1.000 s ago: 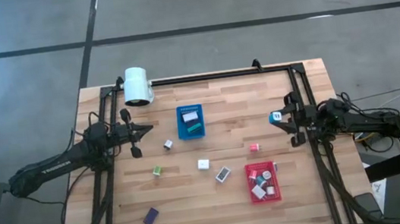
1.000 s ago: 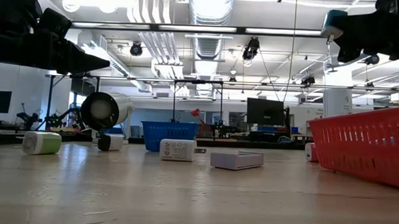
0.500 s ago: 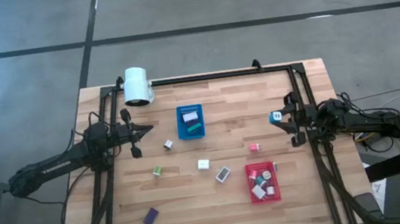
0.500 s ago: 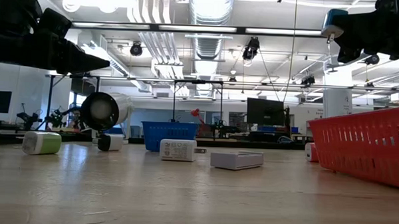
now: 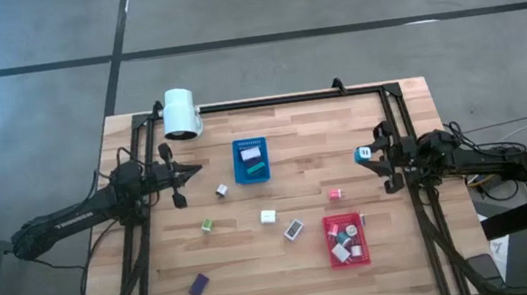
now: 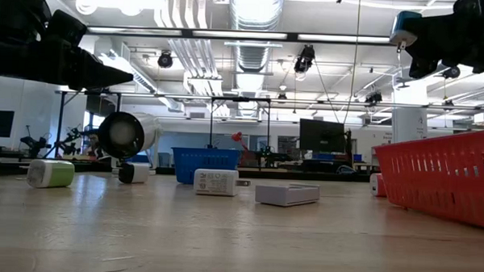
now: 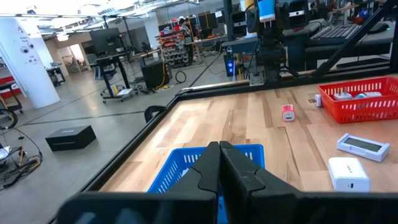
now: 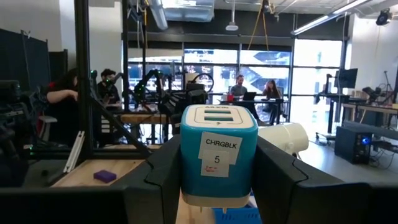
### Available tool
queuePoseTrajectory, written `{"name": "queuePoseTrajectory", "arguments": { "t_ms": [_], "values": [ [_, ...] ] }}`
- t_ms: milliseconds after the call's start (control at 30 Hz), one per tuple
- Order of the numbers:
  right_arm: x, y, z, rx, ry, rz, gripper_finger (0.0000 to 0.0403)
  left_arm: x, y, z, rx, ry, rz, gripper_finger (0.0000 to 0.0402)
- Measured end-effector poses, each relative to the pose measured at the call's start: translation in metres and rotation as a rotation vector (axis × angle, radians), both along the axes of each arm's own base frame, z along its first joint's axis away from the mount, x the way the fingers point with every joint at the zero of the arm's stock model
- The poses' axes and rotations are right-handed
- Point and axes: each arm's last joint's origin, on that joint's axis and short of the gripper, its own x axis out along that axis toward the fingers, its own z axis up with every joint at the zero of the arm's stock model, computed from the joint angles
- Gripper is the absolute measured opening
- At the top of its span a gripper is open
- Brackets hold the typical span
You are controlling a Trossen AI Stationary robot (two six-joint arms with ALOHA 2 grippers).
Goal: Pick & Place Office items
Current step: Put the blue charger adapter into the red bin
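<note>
Sorting looks partly done: the red tray (image 5: 347, 241), below and just inward of the right jaws in the high view, already carries a few small pieces, and the blue tray (image 5: 251, 160), roughly midway between the two arms, holds two or so. The right gripper (image 5: 369, 155) hangs above the bench (image 5: 258, 269) near its right edge, jaws clamped on a teal block (image 8: 218, 155) with a white label, not yet over either tray. The left gripper (image 5: 180, 185) waits on the far side with jaws pressed together, empty. Left on the wood: a pink-red piece (image 5: 335, 194) close to the right jaws, then a white cube (image 5: 268, 216), a flat white piece (image 5: 294, 229), a small white block (image 5: 220, 189), a green piece (image 5: 207, 225) and a purple block (image 5: 198, 284) nearer the left arm
</note>
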Motion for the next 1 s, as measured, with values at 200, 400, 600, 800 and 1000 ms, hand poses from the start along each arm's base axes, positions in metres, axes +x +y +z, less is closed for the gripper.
{"name": "queuePoseTrajectory", "arguments": {
  "t_ms": [200,400,600,800,1000],
  "values": [
    [-0.001,0.0,0.004,0.005,-0.003,0.001,0.0139,0.0,0.0,0.0,0.0,0.0,0.0,0.001],
    [0.005,0.0,0.025,0.024,0.076,0.005,0.0139,0.0,0.0,0.0,0.0,0.0,0.0,0.001],
    [0.026,0.0,0.056,0.054,0.272,0.025,0.0139,0.0,0.0,0.0,0.0,0.0,0.0,0.001],
    [0.056,0.012,0.088,0.059,0.485,0.119,0.0139,0.0,0.0,0.0,0.0,0.0,0.0,0.001],
    [0.081,0.038,0.109,0.036,0.735,0.22,0.0139,0.0,0.0,0.0,0.0,0.0,0.0,0.001]
  ]
}}
